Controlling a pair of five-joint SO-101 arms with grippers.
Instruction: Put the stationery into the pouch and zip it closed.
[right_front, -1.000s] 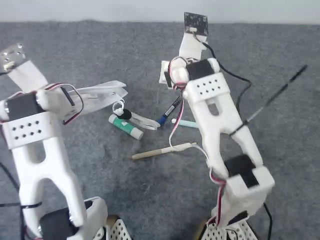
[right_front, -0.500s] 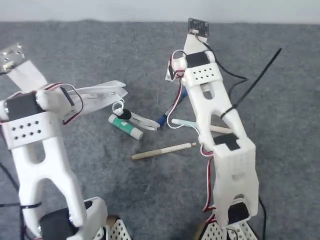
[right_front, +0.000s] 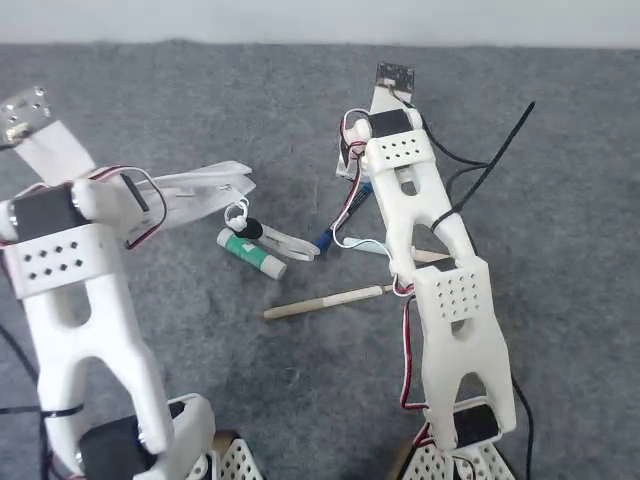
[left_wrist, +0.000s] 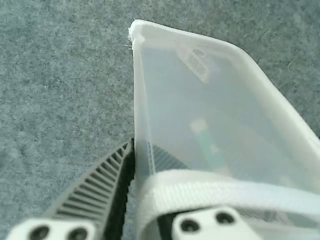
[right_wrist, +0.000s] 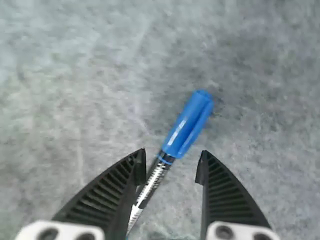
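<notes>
1. Grey, felt-like covering lies over the table (right_front: 560, 150). In the high view, the left gripper (right_front: 158, 205) is clamped on one end of the translucent pouch (right_front: 205, 192), which stretches away past its fingertips. Between the two grippers, near the pouch's far end, lie a green glue stick (right_front: 251, 252) and a tan pen (right_front: 325, 300). The tan pen is the one nearer the arm bases. The right gripper (right_front: 352, 185) points down over the blue pen (right_front: 324, 239), whose capped end sticks out from beneath it. A pale blue pen (right_front: 368, 246) lies just beside the blue pen, under the right arm.

2. In the left wrist view, the left gripper (left_wrist: 142, 157) pinches the pouch (left_wrist: 210, 110) by its edge. One ribbed finger (left_wrist: 107, 175) is on the outside and the other shows dimly behind the translucent wall. The pouch extends beyond the fingertips to a white seamed corner. A green-and-white shape shows faintly through the wall, and I cannot tell whether it is inside or behind.

3. In the right wrist view, the right gripper (right_wrist: 171, 154) is spread, with a finger on either side of the blue pen (right_wrist: 187, 127). The barrel runs between the fingers (right_wrist: 222, 200), close against one and apart from the other. The blue cap lies just beyond the fingertips on the table.
</notes>
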